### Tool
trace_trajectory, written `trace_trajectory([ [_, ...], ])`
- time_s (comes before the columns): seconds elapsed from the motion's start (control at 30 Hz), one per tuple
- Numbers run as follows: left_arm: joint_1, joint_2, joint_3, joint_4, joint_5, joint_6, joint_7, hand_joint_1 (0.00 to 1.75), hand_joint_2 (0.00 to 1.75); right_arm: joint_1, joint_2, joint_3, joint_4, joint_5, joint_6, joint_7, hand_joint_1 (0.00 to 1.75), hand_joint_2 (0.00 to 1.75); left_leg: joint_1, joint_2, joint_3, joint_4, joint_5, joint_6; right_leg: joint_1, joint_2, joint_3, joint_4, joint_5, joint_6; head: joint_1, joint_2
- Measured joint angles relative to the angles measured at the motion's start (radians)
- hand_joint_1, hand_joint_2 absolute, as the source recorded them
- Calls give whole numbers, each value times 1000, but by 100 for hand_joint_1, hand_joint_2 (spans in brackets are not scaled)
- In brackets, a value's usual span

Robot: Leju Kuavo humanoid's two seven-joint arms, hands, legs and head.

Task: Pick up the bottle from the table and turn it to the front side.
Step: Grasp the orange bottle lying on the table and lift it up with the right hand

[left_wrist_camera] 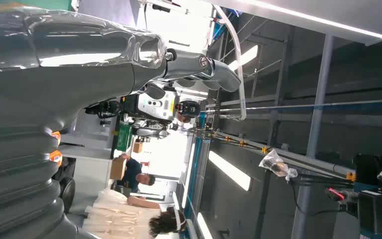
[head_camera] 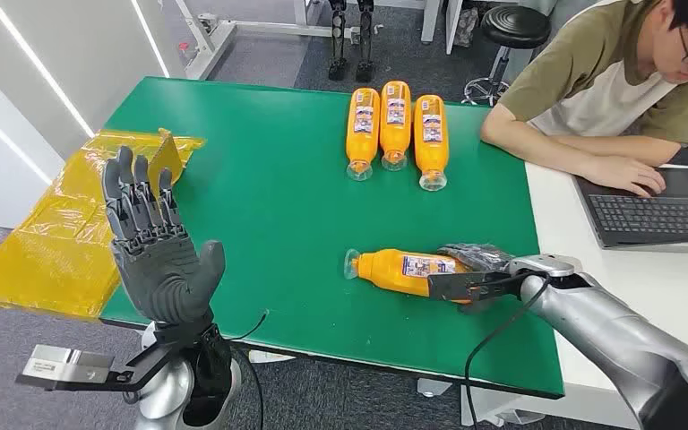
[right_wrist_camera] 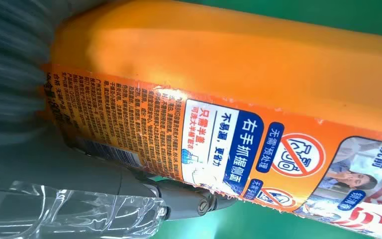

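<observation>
The orange plastic bottle with a printed label [head_camera: 405, 269] lies flat on the green desk [head_camera: 269, 206], long axis crosswise, its base end grasped by the right hand [head_camera: 479, 273] fingers [head_camera: 470, 255]. The left hand [head_camera: 157, 246] hovers well apart, fingers spread, holding nothing.

There are four orange bottles on the green table [head_camera: 260, 197]. Three bottles [head_camera: 395, 125] lie side by side at the far edge of the table. One bottle [head_camera: 403, 269] lies alone near the front edge. There are two robot hands, one left robot hand [head_camera: 157, 246] and one right robot hand [head_camera: 479, 273]. One person [head_camera: 609, 81] sits beside the table with one laptop [head_camera: 658, 210]. One yellow sheet [head_camera: 63, 224] lies on the table's left side.
</observation>
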Motion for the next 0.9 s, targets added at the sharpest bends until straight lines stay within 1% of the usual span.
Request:
trace_trajectory([
  [0.1,0,0,0,0,0,0,0,0,175,1,4,0,8,0,-2,-2,0,175,0,0,1,0,0,0,0,0,2,0,0,0,0,0],
  [0.13,0,0,0,0,0,0,0,0,175,1,5,0,11,0,-3,-2,34,175,0,0,2,0,0,0,0,0,2,0,0,0,0,0],
  [0.23,0,0,0,0,0,0,0,0,175,6,11,0,17,0,-29,-8,165,175,0,0,5,0,0,0,0,0,5,0,0,0,0,0],
  [0.27,0,0,0,0,0,0,0,0,175,10,13,0,19,0,-48,-11,171,175,0,0,5,0,0,0,0,0,5,0,0,0,0,0],
  [0.37,0,0,0,0,-1,3,0,0,175,27,19,-4,19,-8,-134,-15,162,175,0,1,6,0,0,0,0,1,6,0,0,0,0,0],
  [0.43,0,0,0,0,-3,6,0,0,175,42,24,-12,19,-17,-193,-12,162,175,0,1,6,0,0,0,0,1,6,0,1,0,0,0],
  [0.5,0,0,0,0,-4,8,0,0,175,53,28,-23,19,-20,-225,-9,162,175,0,1,6,0,0,0,0,1,6,0,1,0,0,0],
  [0.6,0,0,0,0,-4,10,0,0,175,60,31,-34,19,-20,-235,-7,136,175,0,1,7,0,0,0,0,1,6,0,1,0,0,0],
  [0.63,0,0,0,0,-4,10,0,0,175,62,31,-38,19,-20,-239,-7,122,175,0,1,7,0,0,0,0,1,6,0,1,0,0,0],
  [0.67,0,0,0,0,-4,10,0,0,175,65,31,-41,19,-19,-246,-7,123,175,0,1,7,0,0,0,0,1,6,0,1,0,0,0],
  [0.7,0,0,0,0,-4,10,0,0,175,67,32,-44,19,-17,-255,-7,128,175,0,1,7,0,0,0,0,1,6,0,1,0,0,0],
  [0.73,0,0,0,0,-4,9,0,0,175,71,32,-47,19,-16,-266,-7,140,175,0,1,7,0,0,0,0,1,6,0,1,0,0,0],
  [0.77,0,0,0,0,-2,7,0,0,175,75,32,-51,17,-15,-279,-8,158,175,0,1,7,0,0,0,0,2,6,0,1,0,0,0],
  [0.8,0,0,0,0,-1,3,0,0,175,80,32,-56,14,-14,-297,-10,168,175,0,1,7,0,0,0,0,2,6,0,1,0,0,0],
  [0.83,1,0,0,0,1,-2,0,0,175,88,32,-63,8,-14,-321,-12,174,175,0,1,7,0,0,0,0,2,6,0,1,0,0,0],
  [0.9,2,0,0,0,5,-10,0,0,175,113,32,-85,-13,-19,-399,-18,175,175,0,1,6,0,0,0,0,2,6,0,1,0,0,0],
])
